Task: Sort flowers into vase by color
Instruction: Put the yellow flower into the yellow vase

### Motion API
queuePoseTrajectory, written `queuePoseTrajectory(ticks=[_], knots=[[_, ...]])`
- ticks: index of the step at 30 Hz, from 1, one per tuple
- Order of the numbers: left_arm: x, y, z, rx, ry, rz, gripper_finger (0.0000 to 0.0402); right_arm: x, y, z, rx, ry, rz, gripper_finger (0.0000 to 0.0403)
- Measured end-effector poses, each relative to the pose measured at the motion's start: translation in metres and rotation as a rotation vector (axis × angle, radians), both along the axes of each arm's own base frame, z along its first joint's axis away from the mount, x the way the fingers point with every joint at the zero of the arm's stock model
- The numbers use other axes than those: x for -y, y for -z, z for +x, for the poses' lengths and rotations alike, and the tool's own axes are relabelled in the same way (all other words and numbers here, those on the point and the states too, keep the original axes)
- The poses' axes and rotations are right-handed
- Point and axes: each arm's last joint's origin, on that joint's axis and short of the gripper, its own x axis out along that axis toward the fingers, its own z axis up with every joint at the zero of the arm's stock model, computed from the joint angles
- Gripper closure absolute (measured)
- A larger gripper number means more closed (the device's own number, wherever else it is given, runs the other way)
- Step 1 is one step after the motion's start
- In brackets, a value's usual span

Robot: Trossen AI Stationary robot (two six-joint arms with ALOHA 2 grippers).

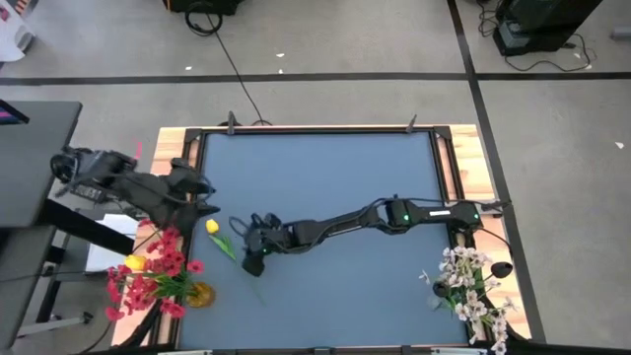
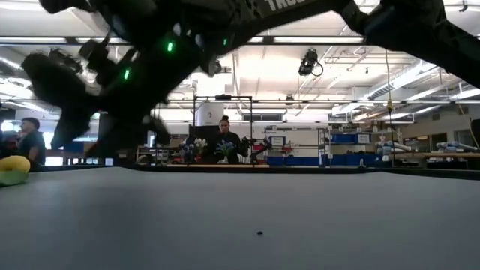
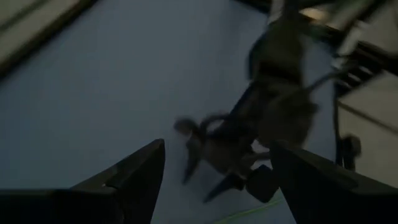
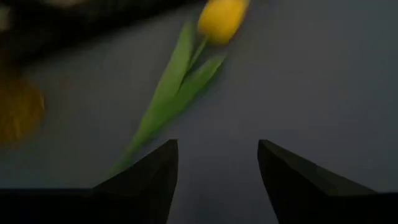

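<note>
Yellow tulip [image 1: 219,237] lies flat on the mat [image 1: 325,177], near-left part, bud toward the left arm, stalk running toward the near edge. Right gripper [image 1: 252,254] reaches across the table and is moving fast just right of the stalk, jaws spread, holding nothing; in the right wrist view the tulip [image 4: 186,74] lies ahead of the fingers [image 4: 155,177], not between them. Left gripper [image 1: 202,192] moves at the left edge, jaws spread, empty. Red blooms [image 1: 153,276] and another yellow bud [image 1: 135,262] stand at the near-left corner, white sprays [image 1: 471,286] near-right.

Step in hand looks like picking up the tulip. Best: shift left to straddle the stalk, below the bud, come down, close on stalk not leaf.
</note>
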Motion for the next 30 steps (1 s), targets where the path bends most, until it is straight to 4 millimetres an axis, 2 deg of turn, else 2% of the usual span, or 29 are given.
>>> queuePoseTrajectory(ticks=[6, 10, 14, 18, 24, 30], knots=[[0.002, 0.016, 0.021, -0.162, -0.276, -0.150, 0.0136, 0.027, -0.054, -0.013, -0.003, 0.186, -0.017, 0.0184], [0.005, 0.022, 0.031, -0.209, -0.359, -0.188, 0.0154, 0.050, -0.086, -0.027, -0.069, 0.229, -0.062, 0.0186], [0.005, 0.027, 0.049, -0.218, -0.477, -0.235, 0.0160, 0.083, -0.116, -0.052, -0.211, 0.222, -0.076, 0.0186], [0.009, 0.036, 0.067, -0.229, -0.575, -0.271, 0.0161, 0.123, -0.136, -0.072, -0.327, 0.179, -0.131, 0.0186], [0.020, 0.074, 0.096, -0.226, -0.625, -0.392, 0.0161, 0.185, -0.176, -0.095, -0.239, 0.124, -0.051, 0.0186], [0.022, 0.116, 0.099, -0.270, -0.737, -0.460, 0.0161, 0.232, -0.200, -0.114, -0.118, 0.084, 0.039, 0.0186]])
